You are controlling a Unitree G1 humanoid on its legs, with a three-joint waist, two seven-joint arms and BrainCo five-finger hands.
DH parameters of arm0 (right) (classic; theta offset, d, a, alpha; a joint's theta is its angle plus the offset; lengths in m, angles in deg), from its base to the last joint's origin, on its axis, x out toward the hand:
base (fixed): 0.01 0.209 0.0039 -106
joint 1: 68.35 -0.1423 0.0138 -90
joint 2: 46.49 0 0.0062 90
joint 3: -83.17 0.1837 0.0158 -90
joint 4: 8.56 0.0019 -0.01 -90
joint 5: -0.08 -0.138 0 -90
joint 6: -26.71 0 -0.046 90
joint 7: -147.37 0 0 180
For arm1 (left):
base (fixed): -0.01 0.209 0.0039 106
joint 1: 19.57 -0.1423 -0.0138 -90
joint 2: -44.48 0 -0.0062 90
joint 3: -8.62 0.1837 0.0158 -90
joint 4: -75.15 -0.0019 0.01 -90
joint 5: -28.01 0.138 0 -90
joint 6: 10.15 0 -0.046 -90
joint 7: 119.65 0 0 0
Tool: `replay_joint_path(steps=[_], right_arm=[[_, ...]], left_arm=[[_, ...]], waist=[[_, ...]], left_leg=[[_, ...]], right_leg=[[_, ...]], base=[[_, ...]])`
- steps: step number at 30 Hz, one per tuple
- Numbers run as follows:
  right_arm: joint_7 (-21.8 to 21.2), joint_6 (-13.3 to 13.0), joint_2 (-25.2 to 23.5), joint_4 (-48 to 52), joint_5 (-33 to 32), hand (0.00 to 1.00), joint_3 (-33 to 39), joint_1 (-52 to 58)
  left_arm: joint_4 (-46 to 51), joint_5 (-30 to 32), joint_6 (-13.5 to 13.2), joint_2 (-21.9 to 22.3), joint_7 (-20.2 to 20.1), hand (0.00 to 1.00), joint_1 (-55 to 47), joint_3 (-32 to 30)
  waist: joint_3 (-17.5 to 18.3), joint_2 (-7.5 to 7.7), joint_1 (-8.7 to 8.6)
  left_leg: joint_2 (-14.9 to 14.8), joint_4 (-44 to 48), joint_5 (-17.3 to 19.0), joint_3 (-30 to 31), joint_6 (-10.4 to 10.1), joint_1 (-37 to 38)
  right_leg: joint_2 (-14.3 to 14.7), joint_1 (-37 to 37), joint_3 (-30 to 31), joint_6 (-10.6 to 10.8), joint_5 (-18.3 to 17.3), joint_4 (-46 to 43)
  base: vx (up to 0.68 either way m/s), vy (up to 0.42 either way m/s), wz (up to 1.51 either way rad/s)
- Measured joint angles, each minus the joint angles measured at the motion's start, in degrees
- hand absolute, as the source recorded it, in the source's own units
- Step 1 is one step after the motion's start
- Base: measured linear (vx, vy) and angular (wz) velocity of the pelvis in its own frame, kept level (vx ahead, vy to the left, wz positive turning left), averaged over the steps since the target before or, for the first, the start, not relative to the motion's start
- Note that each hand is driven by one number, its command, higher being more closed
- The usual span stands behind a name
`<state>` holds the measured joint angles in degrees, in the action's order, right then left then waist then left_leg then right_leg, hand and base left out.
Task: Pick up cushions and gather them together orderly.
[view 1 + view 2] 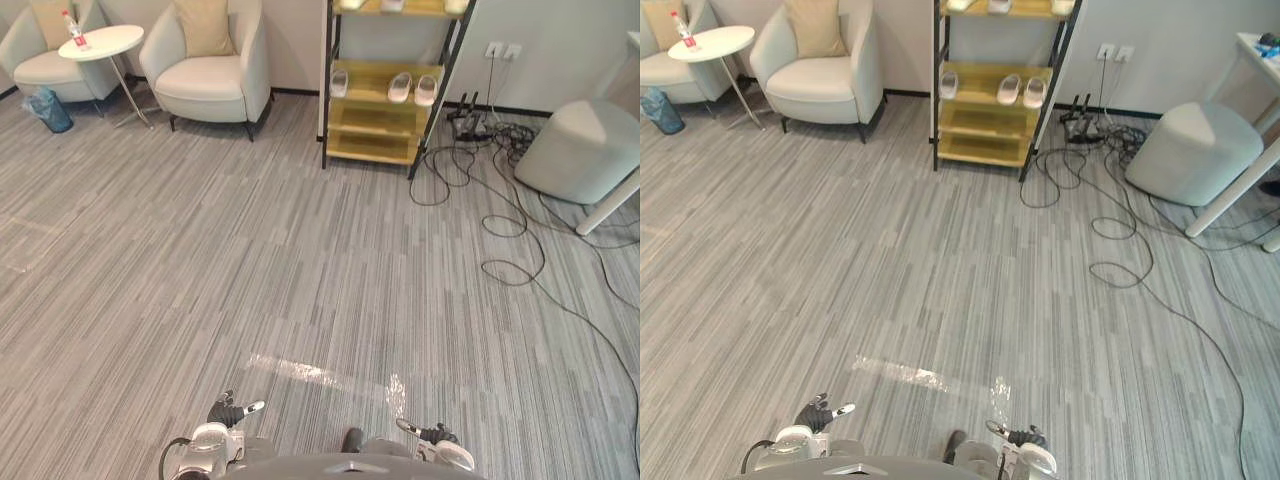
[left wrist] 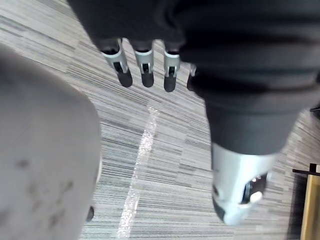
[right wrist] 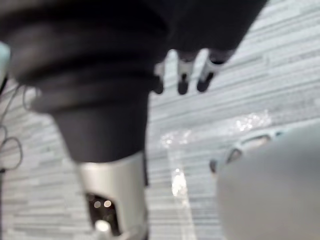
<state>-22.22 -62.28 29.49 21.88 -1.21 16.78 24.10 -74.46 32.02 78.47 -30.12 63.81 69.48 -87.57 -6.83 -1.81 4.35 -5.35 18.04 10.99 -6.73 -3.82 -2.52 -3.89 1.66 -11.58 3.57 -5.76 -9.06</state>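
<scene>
Nearest: left hand point(image 1: 228, 412) fingers straight, empty | right hand point(image 1: 432, 435) fingers straight, empty | tan cushion point(image 1: 205, 25) upright in far armchair point(image 1: 215, 88)

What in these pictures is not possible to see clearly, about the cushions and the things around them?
Left cushion and right cushion: tops cut off by the upper edge of both eye views.
Rack's top shelf: cut off by the same edge; the things on it cannot be identified.
Blue thing beside the left armchair: too small in the left eye view to name.
</scene>
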Motion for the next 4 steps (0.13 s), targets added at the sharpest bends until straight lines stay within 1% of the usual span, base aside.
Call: replay_joint_path(steps=[2,3,4], right_arm=[[0.1,0.0,-0.7,0.1,0.1,0.00,0.3,0.3],[0.0,0.0,-0.7,0.0,0.2,0.00,0.3,0.3],[0.0,0.0,-0.7,0.1,0.3,0.00,0.4,0.3]], left_arm=[[0.0,0.0,0.0,-0.5,0.0,0.00,0.2,-0.5],[-0.1,0.0,0.0,-0.5,0.0,0.00,0.2,-0.5],[-0.2,0.0,0.1,-0.5,0.0,0.00,0.2,-0.5]], waist=[[0.0,0.83,0.35],[0.0,0.75,0.31],[-0.1,0.54,0.29]], left_leg=[[1.6,0.1,0.4,-0.5,0.7,1.1],[2.1,-0.3,0.6,-0.6,1.0,2.0],[2.2,-0.4,0.7,-0.7,1.2,2.3]], right_leg=[[-1.3,1.5,0.7,0.1,0.3,1.6],[-1.6,2.3,1.3,0.2,0.2,2.0],[-1.7,2.6,1.5,0.2,0.2,2.2]], base=[[0.20,0.168,-0.07],[0.13,0.121,-0.06],[0.05,0.047,-0.02]])
